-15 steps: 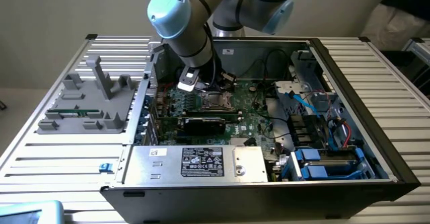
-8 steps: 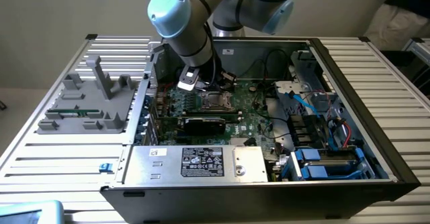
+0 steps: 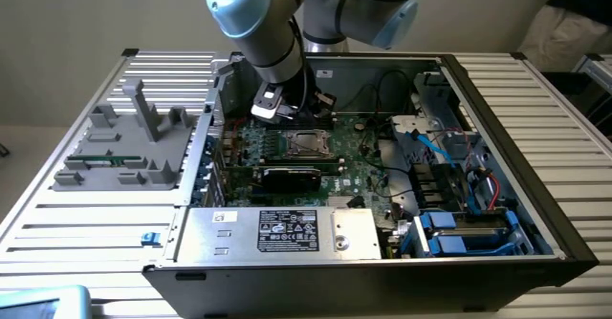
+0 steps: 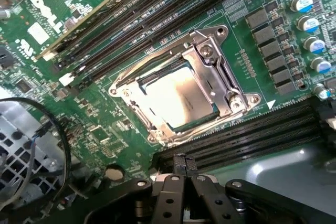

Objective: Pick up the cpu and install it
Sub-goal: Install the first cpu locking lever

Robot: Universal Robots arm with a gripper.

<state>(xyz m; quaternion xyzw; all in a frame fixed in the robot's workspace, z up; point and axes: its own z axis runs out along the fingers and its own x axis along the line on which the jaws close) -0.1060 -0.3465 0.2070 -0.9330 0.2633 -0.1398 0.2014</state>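
**Grey fixture block** (image 3: 129, 150). At the exterior view's left, on the slatted table (image 3: 86, 222), outside the case. Moulded, with upright posts and recesses; a thin green strip lies in one slot.

**Computer case** (image 3: 497, 211). Open-topped tower lying on its side, right of the fixture. Holds the green motherboard (image 3: 359, 168), a labelled power supply (image 3: 287, 231) along the near wall, and blue drive carriers (image 3: 459, 236) toward the exterior view's right.

**Gripper** (image 4: 182, 174). On the arm reaching down over the board's far edge, near the socket. In the wrist view the two dark fingers stand pressed together with nothing between them: closed and empty.

**Socket** (image 4: 220, 90). Dark square with a bright metal retaining frame, set between banks of long black memory slots (image 4: 236, 137).

**Cpu** (image 4: 178, 98). Lies flat inside the socket frame, its pale silver lid showing through the frame's opening, apart from the gripper. The frame is closed down over it.

- Handling, by judgement: light, rigid, thin. The polished metal lid likely offers little friction to flat pads.
- Fragility: the underside contacts and the socket pins beneath are probably delicate, so tilting or dragging risks damage.
- Hold: best taken by two opposite edges, kept level. The surrounding frame leaves little room at those edges.
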